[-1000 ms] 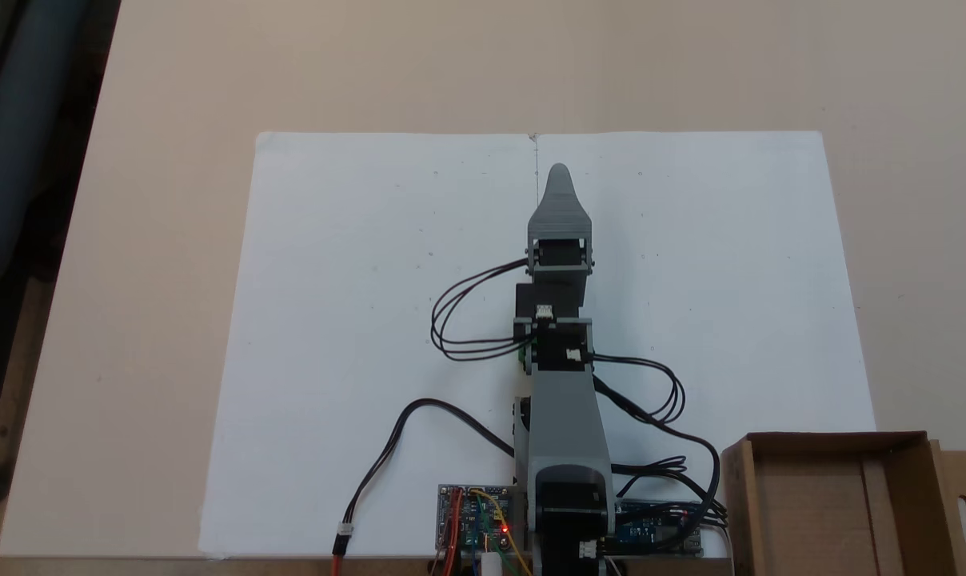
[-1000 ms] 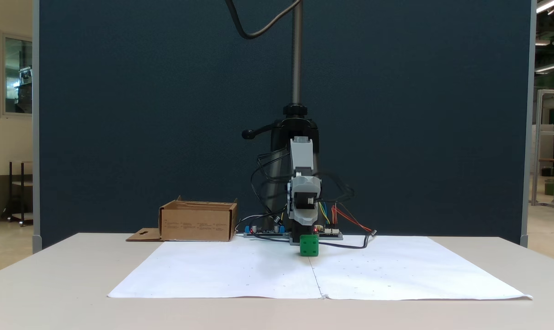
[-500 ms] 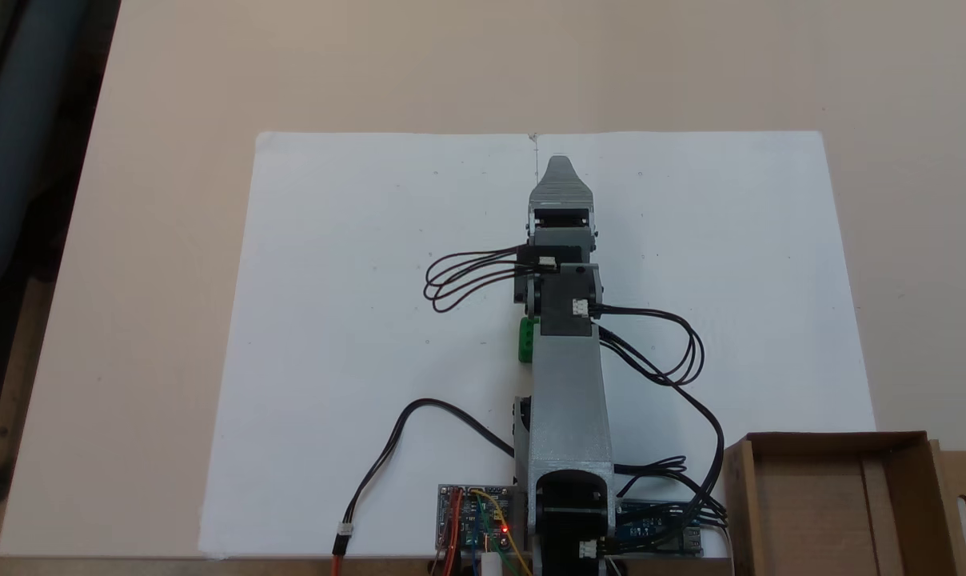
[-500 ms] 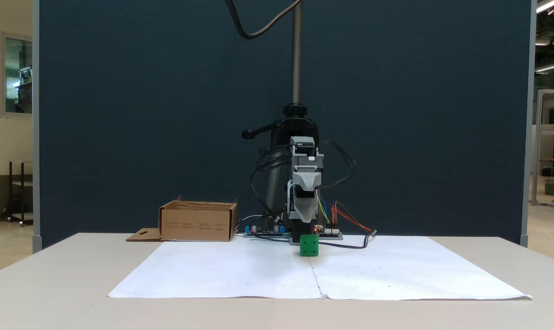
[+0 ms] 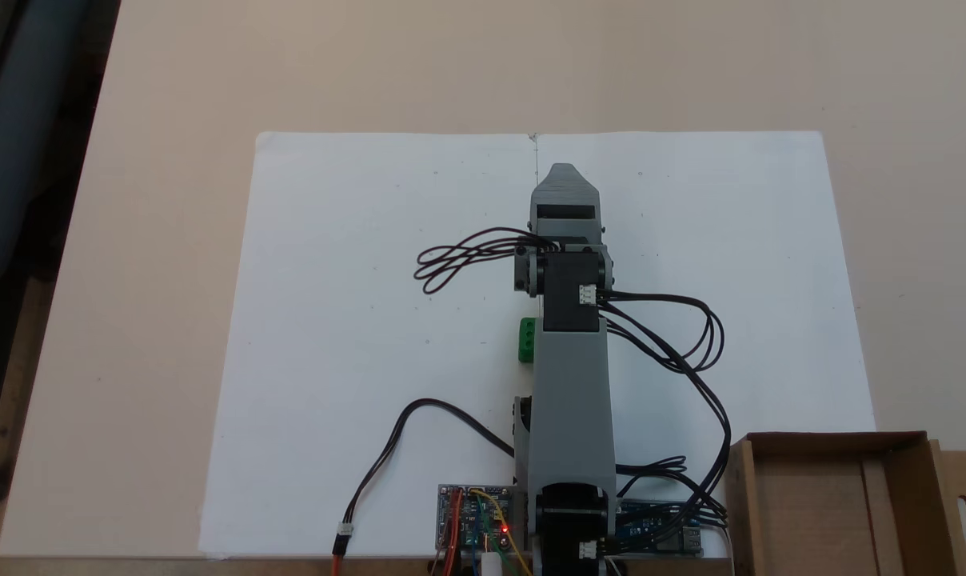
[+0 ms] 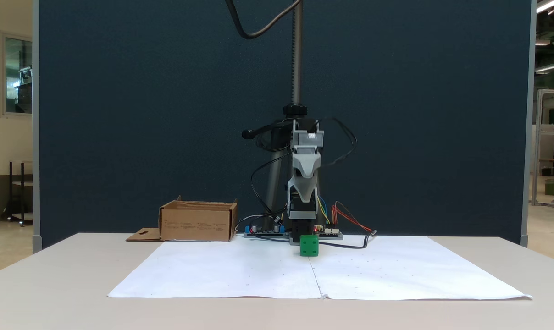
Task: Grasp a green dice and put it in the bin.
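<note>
A green dice (image 6: 309,245) sits on the white paper just in front of the arm's base. From above, the dice (image 5: 526,340) peeks out at the left side of the grey arm, which covers part of it. My gripper (image 5: 563,171) reaches out over the middle of the paper, past the dice and high above it. In the front-facing fixed view the gripper (image 6: 304,197) hangs pointing down towards the camera, its jaws one behind the other, with nothing seen in it. The brown cardboard bin (image 5: 835,500) stands beside the arm's base.
White paper sheets (image 5: 355,304) cover the table's middle. Black cables (image 5: 691,352) loop off both sides of the arm. Circuit boards (image 5: 473,524) lie at the arm's base. The bin (image 6: 198,222) has its hang-hole flap (image 6: 141,235) lying flat. A camera pole (image 6: 296,55) rises behind.
The arm has lifted and folded upward, raising the gripper well above the table. More of the dice shows from above. The dice has not moved.
</note>
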`<state>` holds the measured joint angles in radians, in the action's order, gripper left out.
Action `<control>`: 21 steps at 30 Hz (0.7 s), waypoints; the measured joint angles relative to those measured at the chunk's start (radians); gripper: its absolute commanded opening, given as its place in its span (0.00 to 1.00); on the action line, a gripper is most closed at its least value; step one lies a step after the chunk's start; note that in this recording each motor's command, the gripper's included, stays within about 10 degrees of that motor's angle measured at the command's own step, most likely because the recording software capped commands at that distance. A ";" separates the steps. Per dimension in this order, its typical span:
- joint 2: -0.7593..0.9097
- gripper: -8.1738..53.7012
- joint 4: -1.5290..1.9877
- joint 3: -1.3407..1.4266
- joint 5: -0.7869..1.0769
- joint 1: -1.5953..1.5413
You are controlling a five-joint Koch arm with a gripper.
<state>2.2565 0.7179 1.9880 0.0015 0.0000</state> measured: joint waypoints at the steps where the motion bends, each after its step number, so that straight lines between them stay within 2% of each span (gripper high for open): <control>1: 0.000 0.83 0.031 -0.015 -0.011 0.000; 21: 0.000 0.83 0.314 -0.091 -0.052 0.000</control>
<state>2.2565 1.0324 1.8975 -0.0506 0.0000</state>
